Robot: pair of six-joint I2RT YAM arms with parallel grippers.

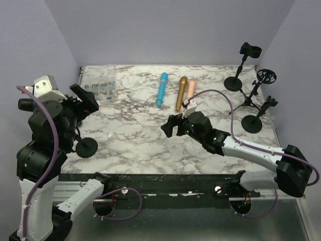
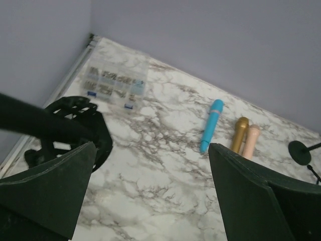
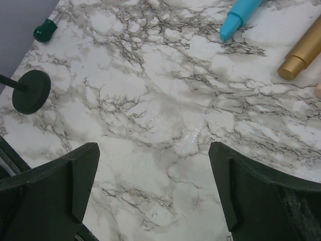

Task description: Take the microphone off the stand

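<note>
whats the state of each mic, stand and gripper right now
blue microphone: lying flat, off stand
gold microphone: lying flat
pink microphone: lying flat beside gold
left stand: upright
far right stand: upright, empty
tripod stand: upright, empty
near right stand: upright, empty
left gripper: open
right gripper: open

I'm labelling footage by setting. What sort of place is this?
Probably a robot test booth, not a studio: plain walls box in a marble-patterned table, and microphones and stands are set out as props.
</note>
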